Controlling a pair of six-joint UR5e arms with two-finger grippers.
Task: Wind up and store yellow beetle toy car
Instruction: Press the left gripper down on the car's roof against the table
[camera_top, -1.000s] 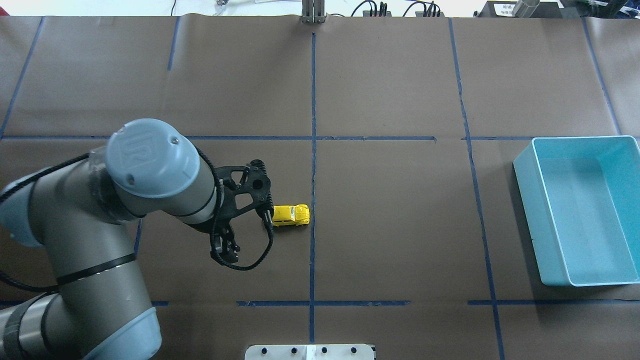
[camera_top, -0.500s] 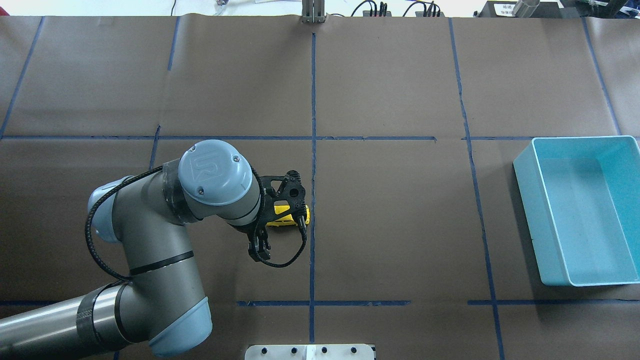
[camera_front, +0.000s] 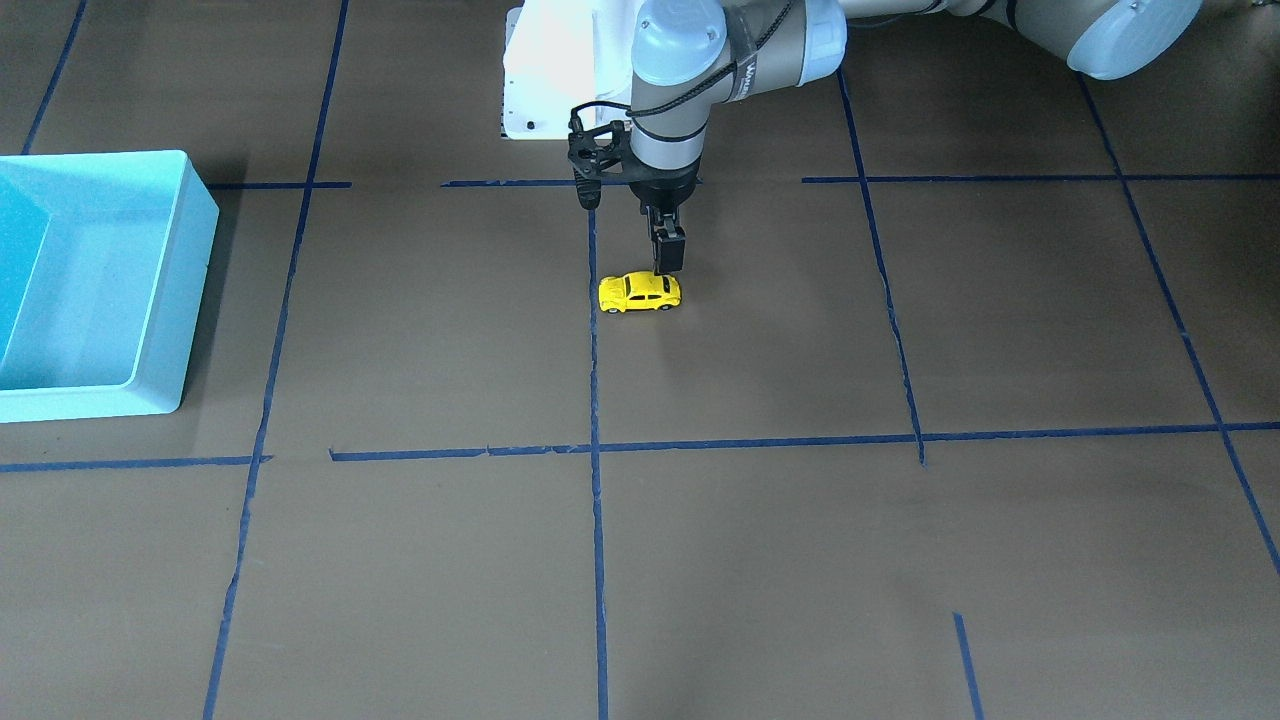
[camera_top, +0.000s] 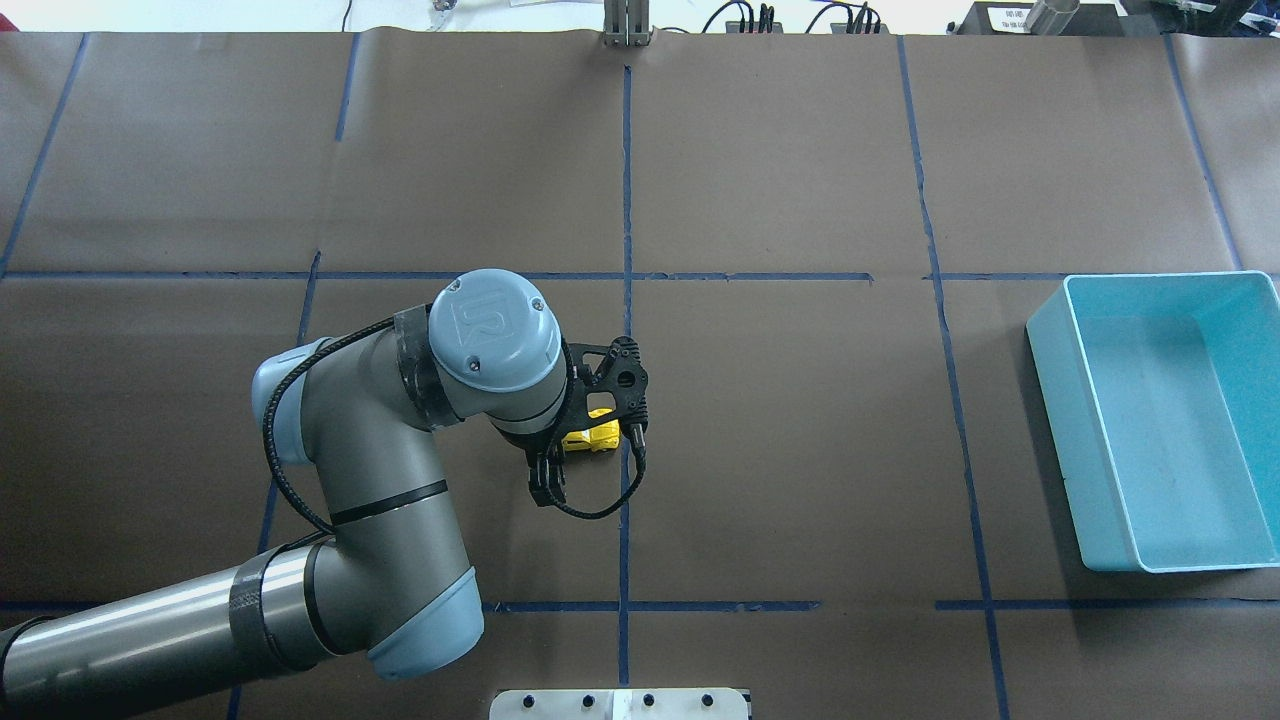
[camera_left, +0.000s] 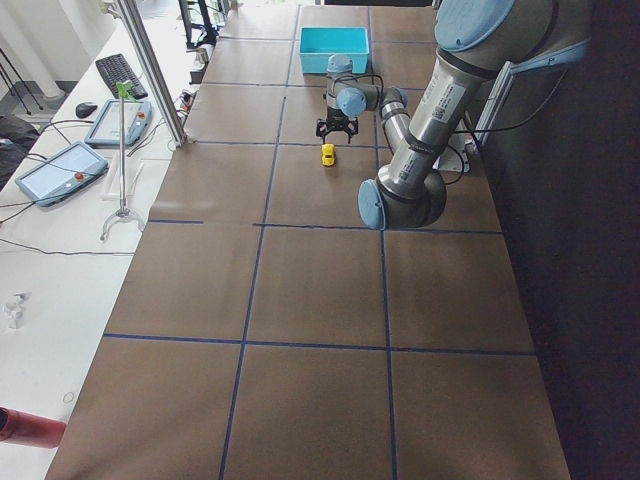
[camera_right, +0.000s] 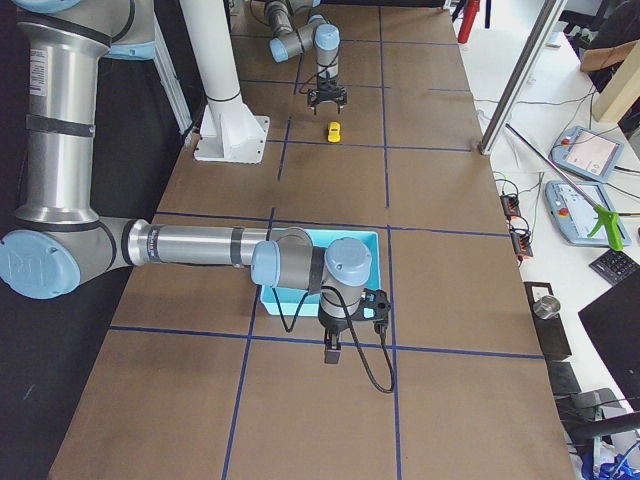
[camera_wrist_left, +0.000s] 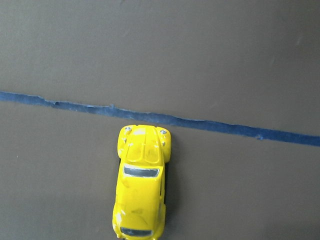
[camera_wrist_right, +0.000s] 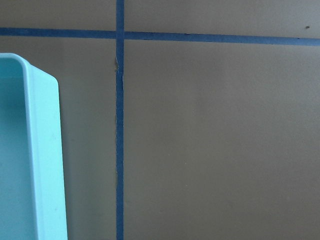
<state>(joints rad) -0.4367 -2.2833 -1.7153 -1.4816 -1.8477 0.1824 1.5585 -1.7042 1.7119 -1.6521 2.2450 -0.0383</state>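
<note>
Yellow beetle toy car (camera_front: 640, 292): upright on its wheels on the table (camera_top: 800, 450). In the overhead view it sits near the middle, just left of the long blue tape line (camera_top: 626, 200). The left wrist view shows its rounded nose close to that line but not touching it.

Car under the arm: in the overhead view the left wrist and its black mount cover part of the car (camera_top: 594, 438).

Left gripper (camera_front: 668, 268): points straight down over one end of the car, with its fingertips above the roof. The fingers line up one behind the other from the front, but the jaws stand wide open and do not touch the car. No fingers show in the left wrist view.

Right gripper (camera_right: 332, 352): far off to the right, hanging just beside the turquoise bin (camera_right: 372, 262) and over a blue tape crossing. It shows only from the side, so I cannot tell its state.

Turquoise bin (camera_top: 1048, 400): at the table's right edge, well apart from the car.
</note>
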